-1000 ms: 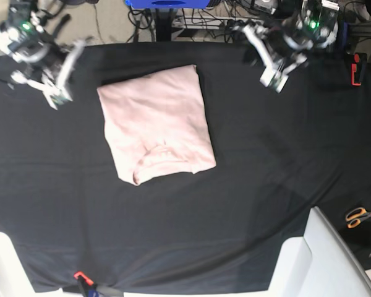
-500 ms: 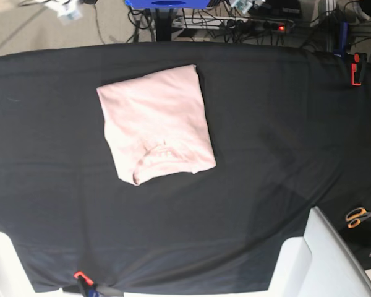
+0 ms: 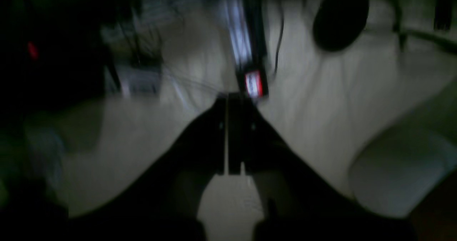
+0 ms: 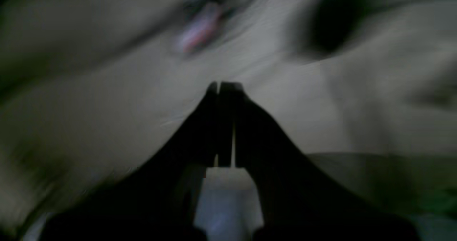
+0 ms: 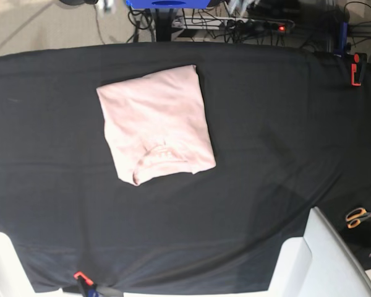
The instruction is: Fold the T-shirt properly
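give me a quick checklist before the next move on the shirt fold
1. T-shirt folded into a compact rectangle: ok, though one sleeve edge bunches near the lower left corner.
2. T-shirt lies fully on the black cloth: ok.
3. Arms out of the base view, nothing over the shirt: ok.
4. Left hand shut and holding nothing: ok, jaws pressed together.
5. Right hand shut and holding nothing: ok, jaws together.
6. Where the arms are parked: cannot tell, both wrist views are dark and blurred.
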Available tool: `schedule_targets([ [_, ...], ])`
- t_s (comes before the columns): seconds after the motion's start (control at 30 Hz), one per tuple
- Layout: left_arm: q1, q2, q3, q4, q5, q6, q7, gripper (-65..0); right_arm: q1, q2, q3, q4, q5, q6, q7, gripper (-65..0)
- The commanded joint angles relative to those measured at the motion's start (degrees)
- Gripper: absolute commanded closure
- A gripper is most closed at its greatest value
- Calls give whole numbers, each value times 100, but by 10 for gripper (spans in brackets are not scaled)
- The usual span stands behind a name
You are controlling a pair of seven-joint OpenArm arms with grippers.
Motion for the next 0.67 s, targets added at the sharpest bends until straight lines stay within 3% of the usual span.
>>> schedule_targets([
  [0.0,3,14,72,112,6,-61,248,0,-122,-24,-5,-1,25,-308,23,0],
  [0.07,-129,5,195,323,6,-61,538,0,-122,-32,-5,157,25,-431,49,0],
  [0.63,-410,-39,231,367,-3,-61,520,0,-43,3,39,227,43,-431,75,0],
])
